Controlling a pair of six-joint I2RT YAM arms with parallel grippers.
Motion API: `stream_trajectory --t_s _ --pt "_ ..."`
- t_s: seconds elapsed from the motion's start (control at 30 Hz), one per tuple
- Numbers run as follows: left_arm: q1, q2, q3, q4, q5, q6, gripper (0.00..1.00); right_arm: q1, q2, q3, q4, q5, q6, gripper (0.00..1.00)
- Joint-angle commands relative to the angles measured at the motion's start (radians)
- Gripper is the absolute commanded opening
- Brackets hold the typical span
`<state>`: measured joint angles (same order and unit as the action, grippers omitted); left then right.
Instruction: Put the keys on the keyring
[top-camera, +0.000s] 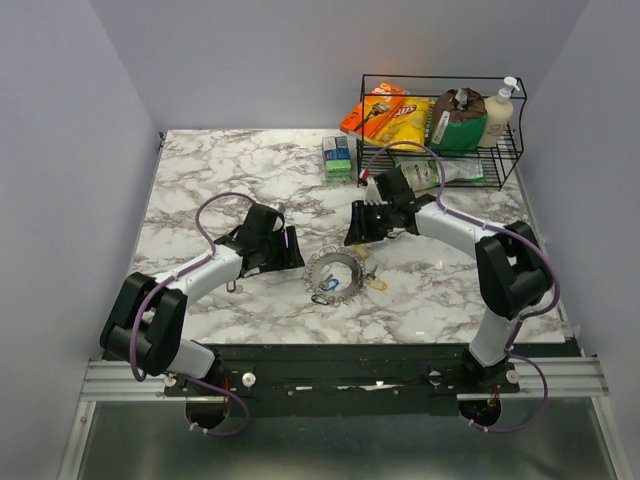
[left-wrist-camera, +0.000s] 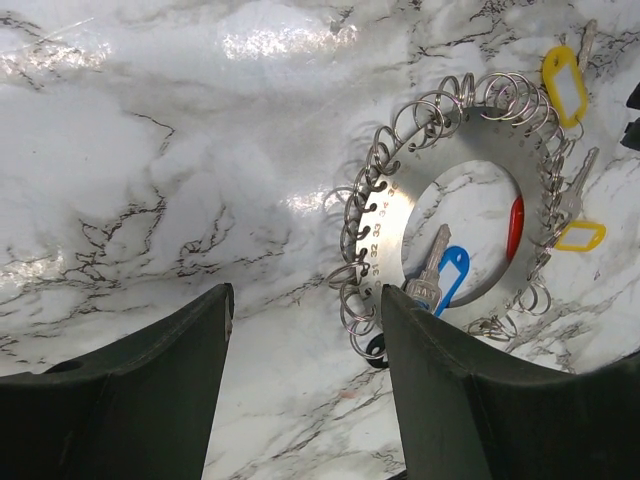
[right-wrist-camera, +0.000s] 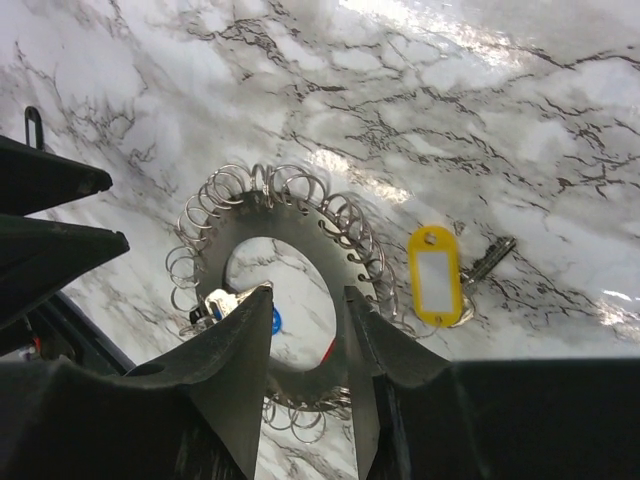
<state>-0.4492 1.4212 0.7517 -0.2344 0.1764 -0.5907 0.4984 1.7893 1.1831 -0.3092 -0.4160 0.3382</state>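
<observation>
The keyring (top-camera: 333, 271) is a flat silver ring plate edged with many small wire split rings, lying at the table's middle. It also shows in the left wrist view (left-wrist-camera: 400, 212) and the right wrist view (right-wrist-camera: 300, 225). A silver key (left-wrist-camera: 432, 268) with a blue tag (left-wrist-camera: 455, 272) and a red tag (left-wrist-camera: 515, 226) lie in its hole. Keys with yellow tags (left-wrist-camera: 565, 85) (right-wrist-camera: 435, 275) lie by its rim. My left gripper (left-wrist-camera: 305, 300) is open and empty just left of the keyring (top-camera: 290, 250). My right gripper (right-wrist-camera: 307, 295) is part open and empty just behind the keyring's back right rim.
A black wire basket (top-camera: 440, 77) with snack bags and bottles stands at the back right. Small green and blue boxes (top-camera: 337, 157) stand left of it. A second yellow tag (left-wrist-camera: 580, 237) lies at the keyring's right side.
</observation>
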Motion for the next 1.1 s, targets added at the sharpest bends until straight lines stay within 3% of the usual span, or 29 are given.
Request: stream_trajectory --t_s 0.0,0.57,1.07 --pt "0.017 -0.002 0.018 -0.020 -0.020 0.031 0.70 0.022 0.051 0.062 -0.044 0.019 -0.013 0.42" --pt "0.035 -0.041 0.021 -0.062 -0.038 0.058 0.70 0.077 0.159 0.174 -0.061 0.026 -0.002 0.39" --pt "0.037 -0.056 0.029 -0.082 -0.043 0.063 0.70 0.081 0.183 0.194 -0.123 0.164 0.007 0.39"
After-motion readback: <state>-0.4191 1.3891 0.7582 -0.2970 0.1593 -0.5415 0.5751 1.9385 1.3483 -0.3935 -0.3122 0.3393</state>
